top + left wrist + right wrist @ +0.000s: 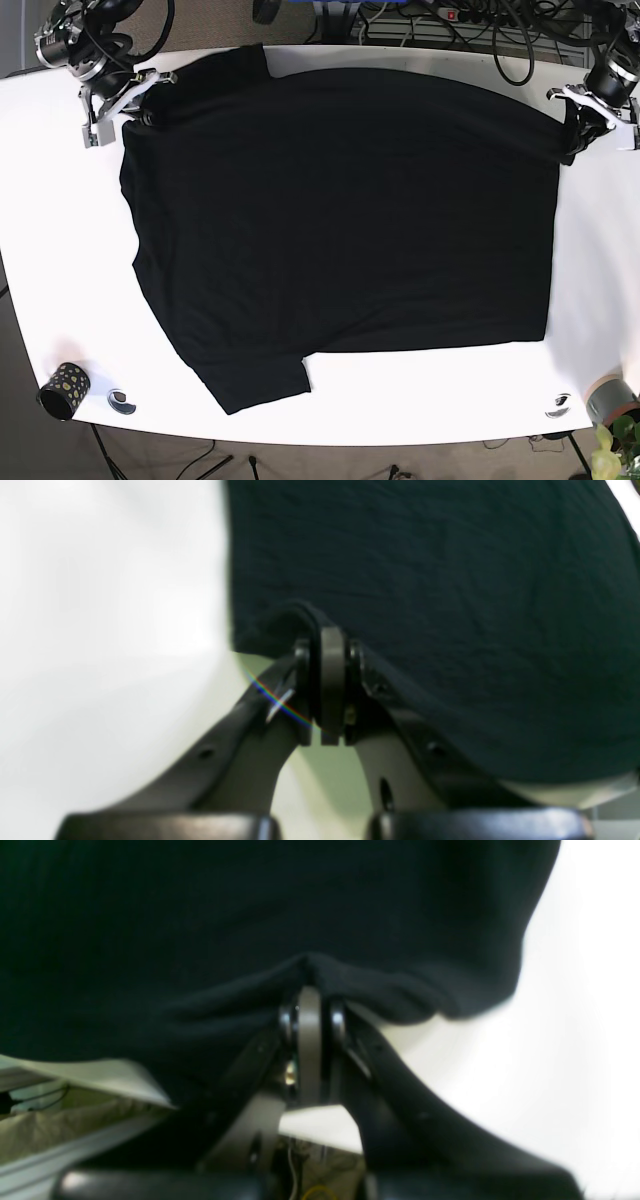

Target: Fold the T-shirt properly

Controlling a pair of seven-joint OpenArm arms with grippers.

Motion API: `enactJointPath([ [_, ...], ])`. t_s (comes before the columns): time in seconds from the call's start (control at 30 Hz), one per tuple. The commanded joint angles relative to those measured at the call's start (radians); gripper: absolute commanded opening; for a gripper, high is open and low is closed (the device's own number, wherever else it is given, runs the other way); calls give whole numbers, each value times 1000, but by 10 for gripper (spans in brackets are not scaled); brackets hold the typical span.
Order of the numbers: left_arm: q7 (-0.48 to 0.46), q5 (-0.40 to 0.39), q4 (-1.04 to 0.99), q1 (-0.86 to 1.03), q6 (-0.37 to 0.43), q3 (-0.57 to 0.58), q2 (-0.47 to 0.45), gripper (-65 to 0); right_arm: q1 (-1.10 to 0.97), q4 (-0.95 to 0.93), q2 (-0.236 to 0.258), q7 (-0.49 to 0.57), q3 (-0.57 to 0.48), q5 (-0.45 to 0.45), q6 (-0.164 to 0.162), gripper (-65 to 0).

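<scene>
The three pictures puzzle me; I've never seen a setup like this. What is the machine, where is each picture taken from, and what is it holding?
This is a robot with two arms at a white table. One picture looks down from above; the other two come from cameras on the wrists, close behind each claw. A black T-shirt lies spread flat. The left claw is shut on one far corner of the shirt, and the right claw is shut on the other. A small dark cup stands at a near corner.

Black T-shirt (340, 220) on white table (50, 240), gold-dotted black cup (63, 389)
</scene>
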Motion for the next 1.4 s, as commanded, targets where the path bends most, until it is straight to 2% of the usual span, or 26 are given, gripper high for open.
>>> enactJointPath([
  [0.0, -21, -20, 16, -4, -12, -21, -41, -650, 36, 2, 26, 8, -15, -10, 2, -650],
  [0.2, -21, -19, 11, -74, -12, -18, -78, -650, 153, -3, 36, 8, -98, -93, 2, -650],
  [0.33, -21, -10, 7, -185, -9, -1, -83, -650, 240, -84, 37, 12, -150, -152, 2, -650],
  [0.47, -21, 87, -56, -283, -9, 52, -83, -650, 342, -207, 52, 13, -162, -194, 2, -650],
  [0.6, -21, 159, -137, -372, -12, 71, -83, -650, 424, -311, 60, 13, -159, -211, 2, -650],
  [0.67, -21, 201, -211, -433, -12, 82, -83, -650, 478, -370, 88, 16, -162, -227, 2, -650],
  [0.9, -21, 274, -368, -568, -12, 79, -84, -650, 587, -540, 140, 71, -164, -231, 2, -650],
  [1.13, -26, 308, -481, -651, -12, 80, -93, -650, 656, -694, 184, 125, -165, -230, 2, -650],
  [1.37, -27, 356, -572, -708, -12, 83, -104, -647, 702, -795, 209, 147, -165, -231, 2, -650],
])
